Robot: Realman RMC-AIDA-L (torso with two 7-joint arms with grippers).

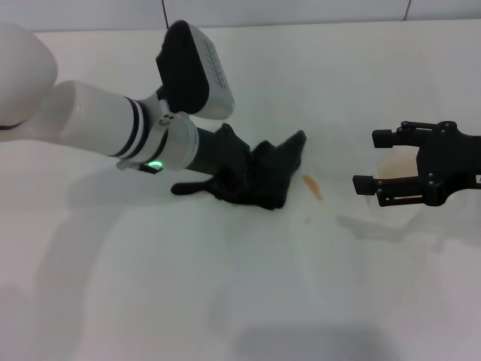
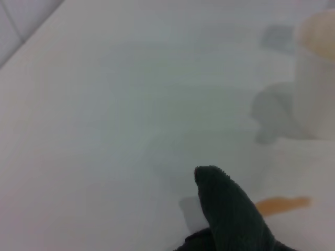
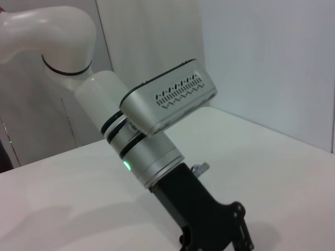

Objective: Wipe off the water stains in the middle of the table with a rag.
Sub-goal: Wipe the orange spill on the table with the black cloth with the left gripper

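The dark rag (image 1: 274,171) lies bunched on the white table (image 1: 225,286), with its tip (image 2: 230,214) pointing towards the back right. My left gripper (image 1: 229,174) is down on the table, shut on the rag's middle, its fingers buried in the cloth. The orange-brown water stain (image 1: 313,187) is a short streak just right of the rag's tip, bare and apart from the cloth; it also shows in the left wrist view (image 2: 282,205). A tiny orange spot (image 1: 307,220) lies below it. My right gripper (image 1: 378,162) hovers open at the right.
A white paper cup (image 1: 392,170) with brownish liquid stands under the right gripper's fingers, right of the stain; it also shows in the left wrist view (image 2: 316,78). The left arm (image 3: 152,151) fills the right wrist view. A tiled wall runs along the table's far edge.
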